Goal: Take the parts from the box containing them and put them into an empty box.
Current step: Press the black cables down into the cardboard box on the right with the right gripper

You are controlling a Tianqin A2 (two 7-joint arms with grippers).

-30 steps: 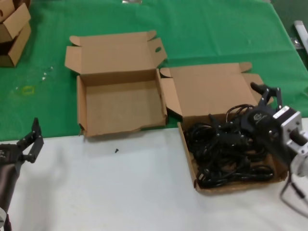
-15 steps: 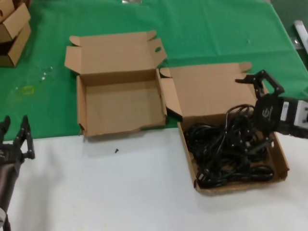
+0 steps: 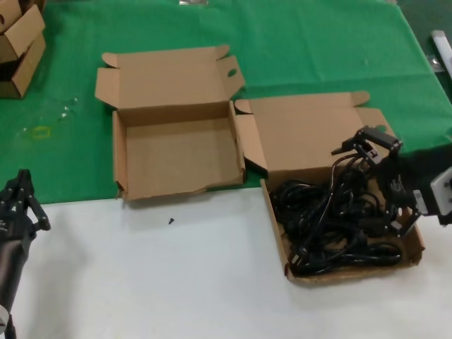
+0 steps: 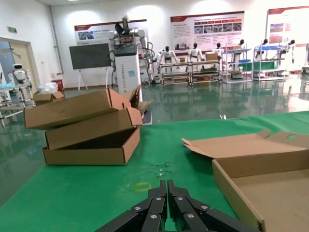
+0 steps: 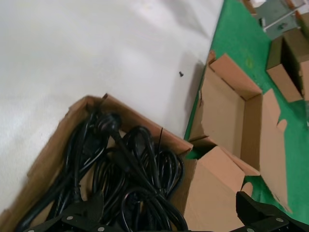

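While my right gripper (image 3: 373, 185) hangs with its fingers spread wide over the far right part of the cord-filled box (image 3: 417, 244), nothing is caught between them; one finger (image 3: 357, 141) reaches out over the box's back wall and the other (image 3: 404, 222) sits low by its right wall. Directly beneath this gripper lie the parts (image 3: 332, 222), a tangle of glossy black power cords that fills the box floor, with one loop rising toward the upper finger; I cannot tell whether it touches. In the right wrist view the cords (image 5: 130, 179) crowd the box corner below the gripper, a moulded plug (image 5: 107, 121) lying near the cardboard wall. Beyond the gripper, the box's lid (image 3: 311, 131) lies open flat on the green cloth (image 3: 318, 49). To the left of the gripper, just beside the full box with their flaps meeting, sits the empty box (image 3: 173, 152), its lid folded back and showing a round hole (image 3: 232, 73). A small dark speck (image 3: 171, 221) lies on the white desk (image 3: 155, 275) in front of that box. My left gripper (image 3: 22, 205), pressed shut, waits at the desk's left edge, well apart from both boxes. Beyond it, smaller cartons (image 4: 87, 128) are stacked on the cloth.
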